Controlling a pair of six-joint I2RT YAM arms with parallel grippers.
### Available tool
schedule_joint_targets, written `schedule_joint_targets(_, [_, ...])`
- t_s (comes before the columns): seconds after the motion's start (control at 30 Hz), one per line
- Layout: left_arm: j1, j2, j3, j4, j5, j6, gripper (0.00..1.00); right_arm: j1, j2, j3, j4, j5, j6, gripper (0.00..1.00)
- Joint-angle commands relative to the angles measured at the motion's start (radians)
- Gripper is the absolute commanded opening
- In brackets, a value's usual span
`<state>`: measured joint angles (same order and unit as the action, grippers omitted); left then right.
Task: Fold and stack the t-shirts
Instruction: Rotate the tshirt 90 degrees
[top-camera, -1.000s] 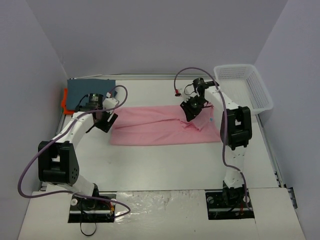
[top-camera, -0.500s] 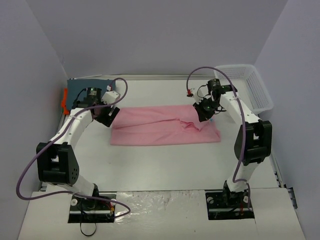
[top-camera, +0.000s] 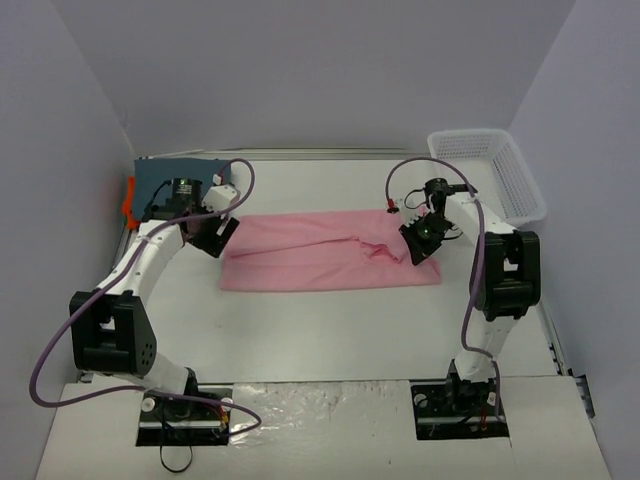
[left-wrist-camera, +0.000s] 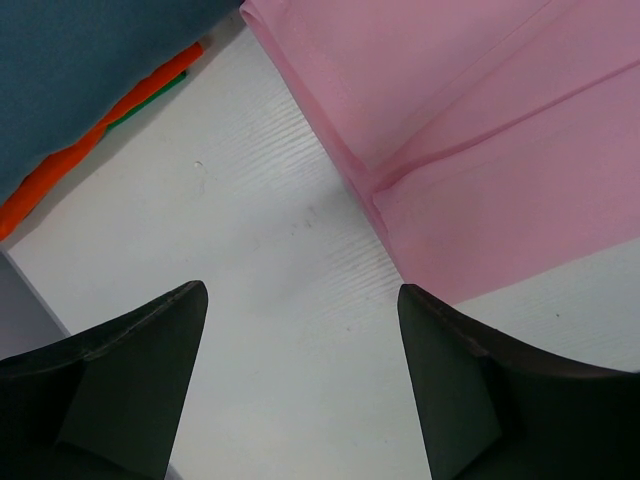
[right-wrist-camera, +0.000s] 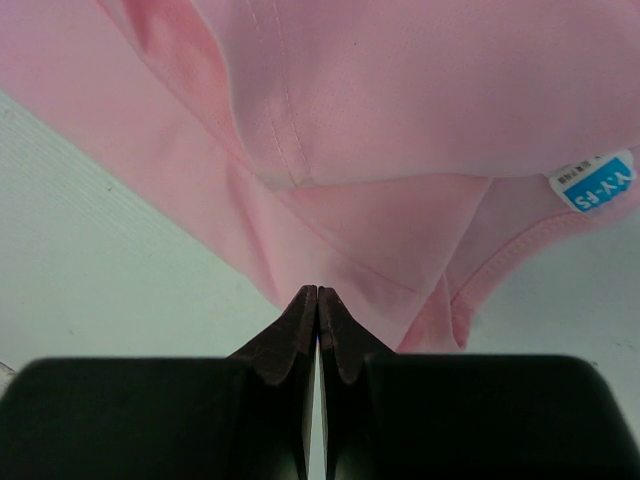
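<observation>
Pink t-shirt (top-camera: 320, 262) lies flat in a long folded band between the two arms. In the overhead view the right pincer (top-camera: 418, 250) has travelled outward from the shirt's middle to its collar end and now sits on it. The left pincer (top-camera: 214, 234) has edged up to the opposite end, with the dark blue-grey shirt (top-camera: 170, 176) and the orange shirt (top-camera: 129, 200) just behind it and the white basket (top-camera: 520, 190) well beyond the right pincer. From the left wrist, the left pincer (left-wrist-camera: 300, 292) stands wide open over bare table and holds nothing. The pink t-shirt (left-wrist-camera: 480, 130) has its corner just ahead and to one side of the fingers, and the blue-grey shirt (left-wrist-camera: 80, 60) and the orange shirt (left-wrist-camera: 90, 150) are farther ahead on the other side. From the right wrist, the right pincer (right-wrist-camera: 318, 293) has snapped closed, its tips pressed together right at the lower edge of the pink t-shirt (right-wrist-camera: 380, 120), with no cloth between them near the collar. A small blue label (right-wrist-camera: 597, 183) sits off to the side. The collar end is not yet held, so the next fold probably waits on each pincer taking its own corner.
</observation>
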<state>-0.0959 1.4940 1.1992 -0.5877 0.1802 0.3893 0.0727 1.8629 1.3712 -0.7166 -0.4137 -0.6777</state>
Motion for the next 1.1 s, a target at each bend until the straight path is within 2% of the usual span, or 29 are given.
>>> schedule_joint_targets(0.0, [0.005,-0.049,0.003,-0.008,0.004,0.010,0.76,0.004,0.038,-0.017,-0.034,0.012,0.000,0.00])
schedule_joint_targets(0.23, [0.005,-0.031,0.014,-0.003,-0.002,0.013,0.76,0.002,0.108,-0.018,-0.021,0.041,0.000,0.00])
schedule_joint_targets(0.43, [0.007,-0.017,0.031,0.008,-0.019,0.013,0.76,0.002,0.223,0.081,0.006,0.101,0.043,0.00])
schedule_joint_targets(0.57, [0.024,-0.006,0.045,0.026,-0.042,0.013,0.77,0.007,0.347,0.256,0.005,0.142,0.099,0.00])
schedule_joint_targets(0.7, [0.050,0.014,0.062,0.034,-0.045,0.000,0.77,0.019,0.543,0.498,-0.010,0.167,0.141,0.00])
schedule_joint_targets(0.77, [0.062,0.022,0.060,0.048,-0.042,-0.006,0.77,0.045,0.619,0.681,-0.036,0.167,0.147,0.00])
schedule_joint_targets(0.9, [0.070,0.031,0.051,0.083,-0.048,0.000,0.77,0.116,0.867,1.061,-0.044,0.225,0.150,0.00])
schedule_joint_targets(0.93, [0.071,0.043,0.063,0.081,-0.064,-0.001,0.77,0.142,0.939,1.209,0.006,0.261,0.152,0.00])
schedule_joint_targets(0.97, [0.071,0.052,0.069,0.078,-0.068,-0.004,0.77,0.153,0.940,1.256,0.006,0.272,0.155,0.00])
schedule_joint_targets(1.03, [0.071,0.077,0.082,0.062,-0.070,-0.004,0.77,0.173,0.953,1.246,0.184,0.279,0.152,0.00])
schedule_joint_targets(1.07, [0.071,0.084,0.089,0.051,-0.070,-0.007,0.77,0.189,0.923,1.171,0.326,0.277,0.153,0.00])
